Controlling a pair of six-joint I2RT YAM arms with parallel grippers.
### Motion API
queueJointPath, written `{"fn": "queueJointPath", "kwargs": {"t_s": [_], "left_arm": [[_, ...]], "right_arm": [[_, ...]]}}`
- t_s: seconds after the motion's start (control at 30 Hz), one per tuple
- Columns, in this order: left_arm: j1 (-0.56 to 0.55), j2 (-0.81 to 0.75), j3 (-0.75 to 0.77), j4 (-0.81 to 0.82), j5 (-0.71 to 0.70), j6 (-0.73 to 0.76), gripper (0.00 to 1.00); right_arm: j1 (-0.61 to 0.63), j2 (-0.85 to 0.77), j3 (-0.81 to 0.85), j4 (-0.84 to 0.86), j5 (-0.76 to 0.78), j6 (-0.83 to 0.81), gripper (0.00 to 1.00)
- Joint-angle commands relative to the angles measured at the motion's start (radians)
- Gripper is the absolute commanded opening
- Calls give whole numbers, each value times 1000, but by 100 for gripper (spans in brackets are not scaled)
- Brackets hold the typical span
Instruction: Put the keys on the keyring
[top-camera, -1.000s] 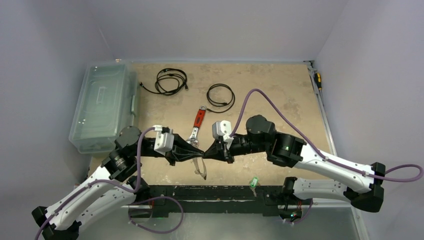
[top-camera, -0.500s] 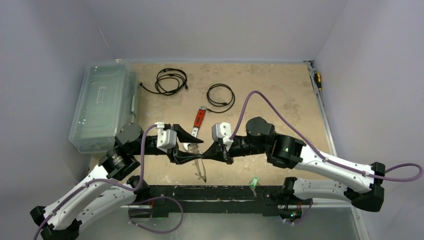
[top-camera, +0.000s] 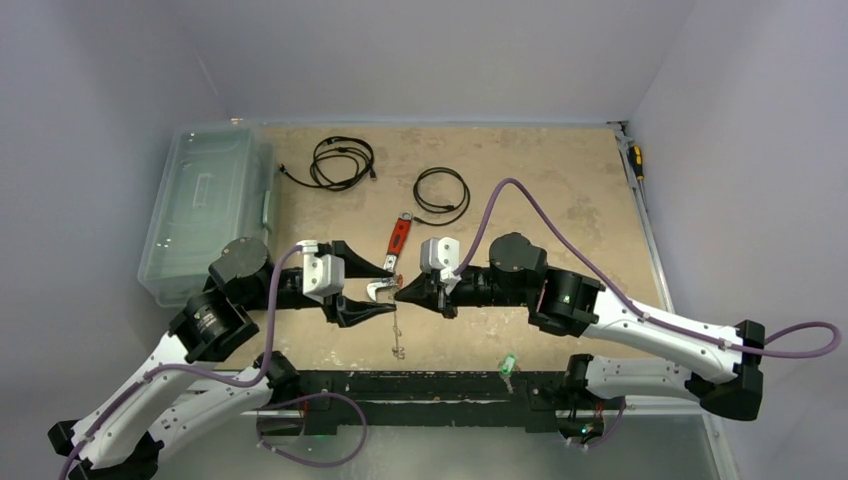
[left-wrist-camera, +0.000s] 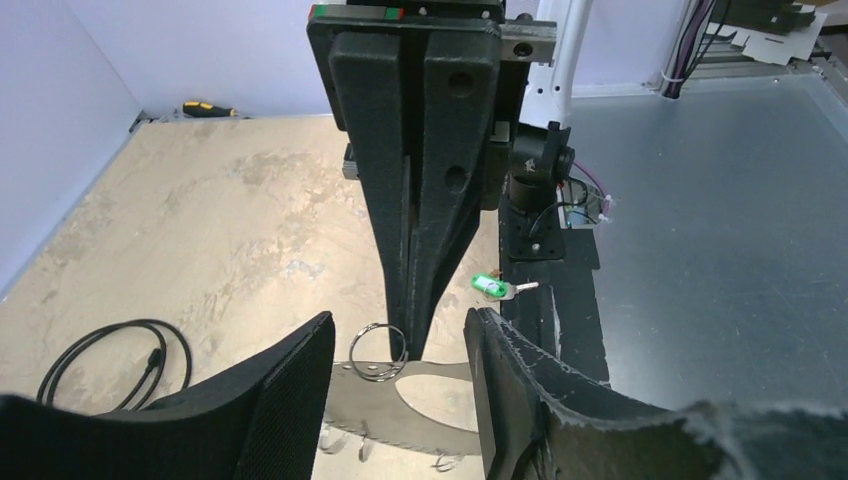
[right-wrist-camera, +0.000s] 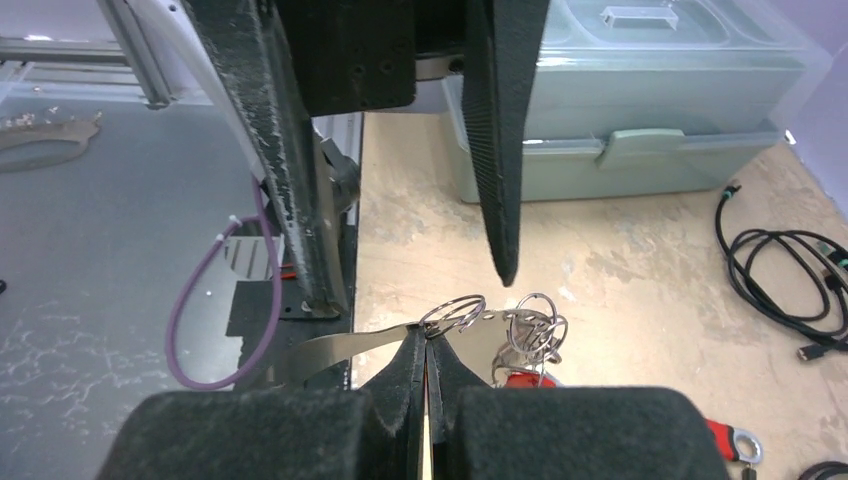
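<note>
My right gripper (top-camera: 402, 292) (right-wrist-camera: 425, 345) is shut on the keyring (top-camera: 397, 335), a silvery metal loop that hangs below its tip, above the table. In the right wrist view the keyring's flat band (right-wrist-camera: 330, 350) carries small split rings (right-wrist-camera: 535, 320). My left gripper (top-camera: 385, 290) (left-wrist-camera: 400, 330) is open, its fingers either side of the right gripper's tip and the keyring (left-wrist-camera: 400, 405), touching neither. The green-headed key (top-camera: 508, 364) (left-wrist-camera: 490, 288) lies on the black rail at the near edge. A red bit (right-wrist-camera: 515, 378) shows under the rings; I cannot tell if it is the red key.
A red-handled wrench (top-camera: 398, 238) (right-wrist-camera: 728, 440) lies just behind the grippers. Two black coiled cables (top-camera: 342, 160) (top-camera: 442, 192) lie further back. A clear plastic box (top-camera: 205, 215) stands at the left edge. A screwdriver (top-camera: 634, 160) lies by the right wall.
My left gripper has opened and risen slightly. The right gripper stays shut and has shifted slightly left; the keyring now hangs from it alone.
</note>
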Motion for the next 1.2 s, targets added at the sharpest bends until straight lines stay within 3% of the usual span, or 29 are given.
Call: {"fn": "queueJointPath", "kwargs": {"t_s": [0.0,0.27,0.47,0.87,1.17], "left_arm": [[-5,-5,73,-87,-31,64,50],[-6,-20,67,-146,-128,138,41],[-6,22,76,-132,-123,149,40],[-5,114,34,-7,5,132,38],[-6,147,61,-54,128,215,37]], "right_arm": [[4,3,12,42,94,-28,0],[4,3,11,-1,125,-43,0],[5,-20,11,-44,108,-53,0],[33,-45,55,-179,129,-66,0],[65,-58,79,-248,159,-88,0]]}}
